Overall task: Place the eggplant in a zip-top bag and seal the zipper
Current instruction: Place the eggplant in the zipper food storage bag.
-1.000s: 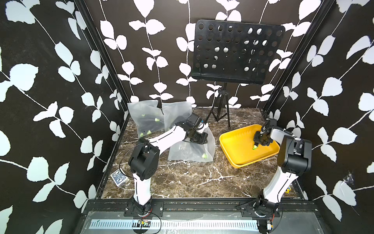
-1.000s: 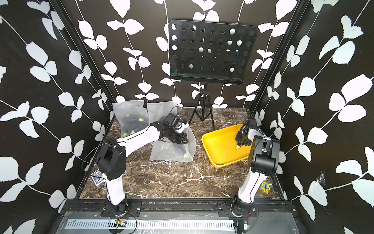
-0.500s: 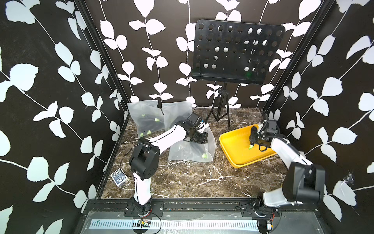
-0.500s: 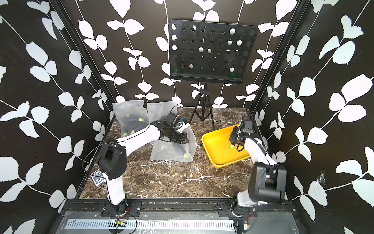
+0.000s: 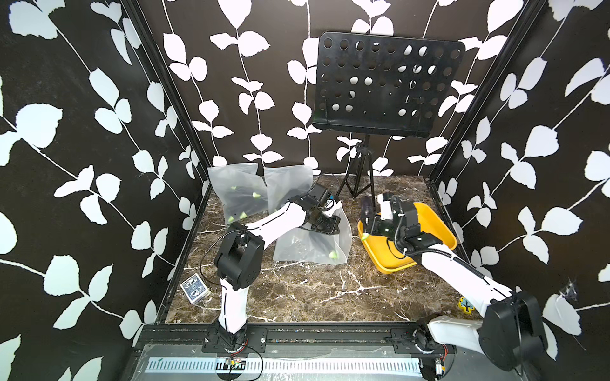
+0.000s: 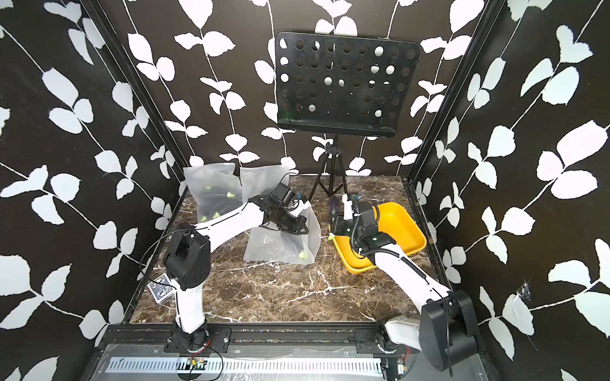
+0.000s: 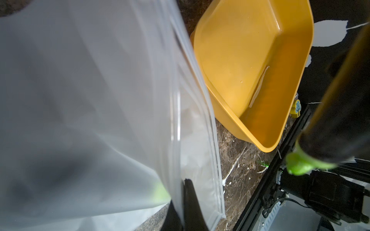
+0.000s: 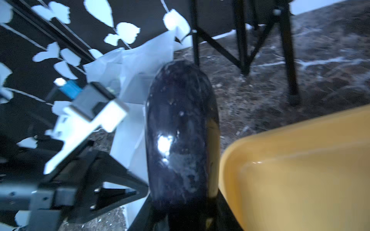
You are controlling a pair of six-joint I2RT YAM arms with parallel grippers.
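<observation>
Lying at the left front edge of the desk (image 5: 297, 297) is a deck of cards (image 5: 194, 292). Behind it, in the back left corner, two frosted bags (image 5: 236, 194) lean against the wall, with dark shapes and green tips showing through the film.

Toward the middle, the left claw (image 5: 325, 227) is pinched together on the upper rim of the zip-top bag (image 5: 313, 247) and lifts that corner, while the bag's bottom rests on the desk. In the left wrist view the bag's film (image 7: 100, 100) runs down between the black fingers (image 7: 190, 200), and the zipper tracks are visible along its edge. A dark form with a green tip sits low inside the bag. It is probably another eggplant, though the film blurs it.

A black music stand (image 5: 373, 85) is at the back wall.

Right of the bag, the right claw (image 5: 369, 224) is clamped on the eggplant (image 5: 365, 206). The eggplant is held off the desk, roughly upright, green stem end down, over the left corner of the yellow tray (image 5: 439, 231). It is near the bag's raised rim but apart from it. A small yellow token (image 5: 466, 304) lies at the right front.
</observation>
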